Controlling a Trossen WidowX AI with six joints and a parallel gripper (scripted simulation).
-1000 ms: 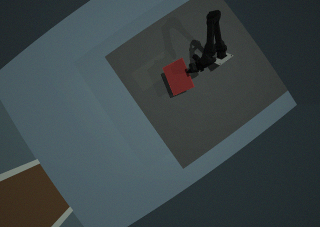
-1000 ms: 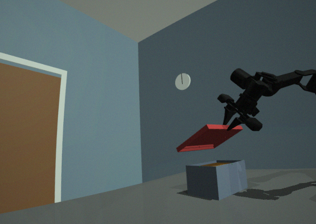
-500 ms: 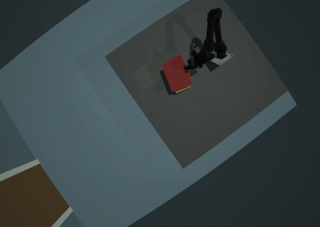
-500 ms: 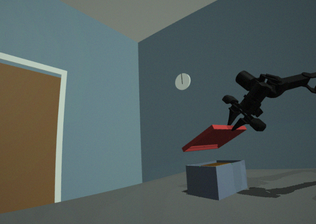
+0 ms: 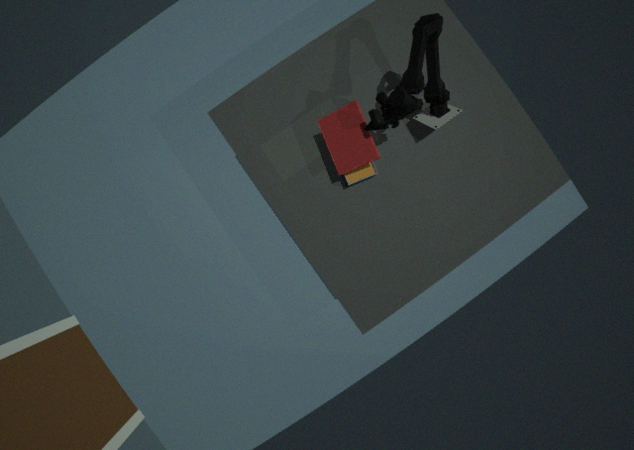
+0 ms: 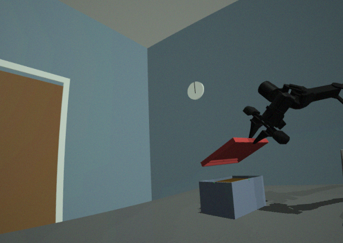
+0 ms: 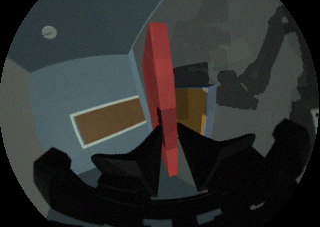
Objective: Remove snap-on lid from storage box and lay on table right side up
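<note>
The red lid is in the air above the box, clear of it. It is tilted, its gripped edge high and its far edge lower, with the top face upward. My gripper is shut on one edge of the lid. The blue-grey storage box stands upright and open on the table, with an orange-yellow surface inside. In the top view the lid hides most of the box, and only one end of its orange inside shows.
The grey table top carries the box. The arm's pale base plate is to the right of the lid in the top view. Shadows of the arm and lid fall on the table. A wall clock and a brown door are in the background.
</note>
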